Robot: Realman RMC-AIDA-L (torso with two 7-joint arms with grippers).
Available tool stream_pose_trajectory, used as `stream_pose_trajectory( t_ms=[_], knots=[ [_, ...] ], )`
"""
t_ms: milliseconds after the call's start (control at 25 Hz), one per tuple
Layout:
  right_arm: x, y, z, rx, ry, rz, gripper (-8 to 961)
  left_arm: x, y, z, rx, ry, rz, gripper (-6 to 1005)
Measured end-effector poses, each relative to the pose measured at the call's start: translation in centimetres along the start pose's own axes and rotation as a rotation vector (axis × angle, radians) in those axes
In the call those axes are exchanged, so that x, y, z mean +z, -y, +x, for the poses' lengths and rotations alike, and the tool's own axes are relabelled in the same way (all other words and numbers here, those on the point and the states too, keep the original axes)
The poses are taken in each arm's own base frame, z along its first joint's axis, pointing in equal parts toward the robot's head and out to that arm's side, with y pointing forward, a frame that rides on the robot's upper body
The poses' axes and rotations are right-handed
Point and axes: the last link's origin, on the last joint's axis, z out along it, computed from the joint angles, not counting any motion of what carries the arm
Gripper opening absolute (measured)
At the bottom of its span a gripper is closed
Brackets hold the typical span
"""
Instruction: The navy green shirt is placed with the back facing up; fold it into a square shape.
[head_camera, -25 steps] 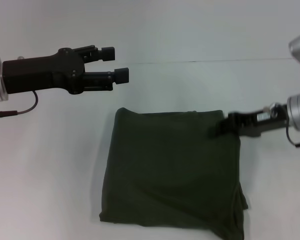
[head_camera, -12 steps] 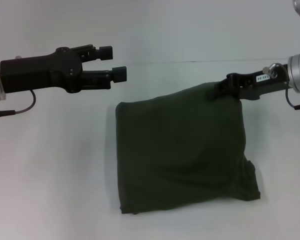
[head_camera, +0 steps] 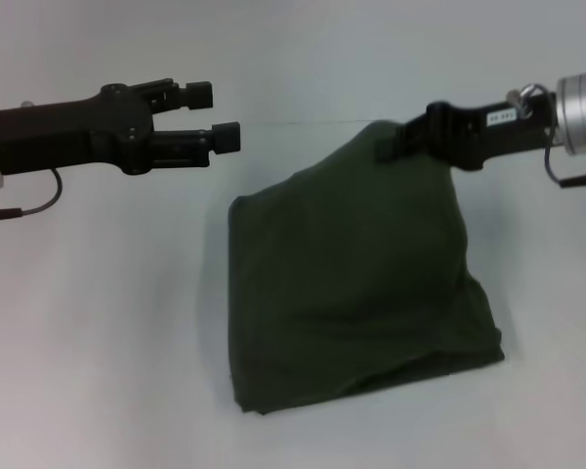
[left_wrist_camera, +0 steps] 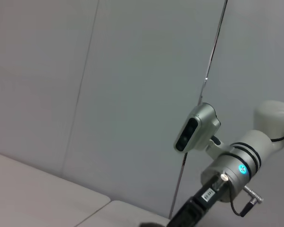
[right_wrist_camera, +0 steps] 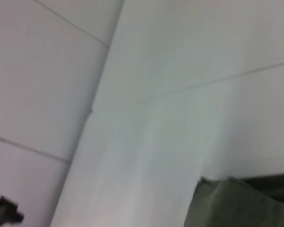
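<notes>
Two robot arms reach in from either side over a pale worktop [head_camera: 98,332] in the head view. On it lies the navy green shirt [head_camera: 356,293], folded into a thick, roughly square bundle, plain dark fabric facing up. Its far right corner is lifted off the surface and drawn up into a peak, while the near edge and left side rest on the worktop. The right gripper [head_camera: 391,147] is clenched on that raised corner, its black body stretching sideways from the right edge. The left gripper [head_camera: 223,115] hangs in the air to the left of the shirt and beyond its far left corner, apart from the cloth, fingers spread and holding nothing.

From the left wrist camera, grey wall panels fill most of the picture, with the right arm's silver wrist and its blue light low at one side.

From the right wrist camera, pale blurred surfaces dominate; a patch of the shirt's green fabric shows in one corner.
</notes>
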Motion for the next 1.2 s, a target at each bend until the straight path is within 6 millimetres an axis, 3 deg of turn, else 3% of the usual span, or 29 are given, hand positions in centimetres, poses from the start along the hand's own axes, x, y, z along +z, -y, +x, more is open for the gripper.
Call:
stream_pose_trajectory(
  t_ms=[200, 360, 560, 720, 880, 1000, 1200],
  knots=[
    [-0.6, 1.3, -1.5, 0.013, 0.083, 0.072, 173, -0.1, 0.1, 0.1, -0.002, 0.000, 0.008, 918],
    [0.1, 3.3, -1.2, 0.025, 0.079, 0.197, 210, -0.1, 0.2, 0.1, -0.001, 0.001, 0.010, 917],
    [0.8, 3.6, -0.8, 0.002, 0.054, 0.242, 256, 0.0, 0.2, 0.2, 0.002, 0.003, 0.010, 919],
    [0.5, 4.1, -1.8, -0.108, 0.060, 0.359, 293, 0.2, 0.2, 0.3, 0.009, 0.007, 0.005, 918],
    [0.0, 4.5, -3.5, -0.229, 0.114, 0.477, 454, 0.3, 0.2, 0.4, 0.014, 0.011, 0.000, 917],
    [-0.4, 4.2, -3.9, -0.252, 0.129, 0.468, 565, 0.2, 0.1, 0.5, 0.011, 0.013, -0.004, 917],
    [-0.8, 3.3, -1.7, -0.167, 0.018, 0.341, 722, -0.1, 0.1, 0.2, -0.006, 0.019, -0.003, 918]
  ],
)
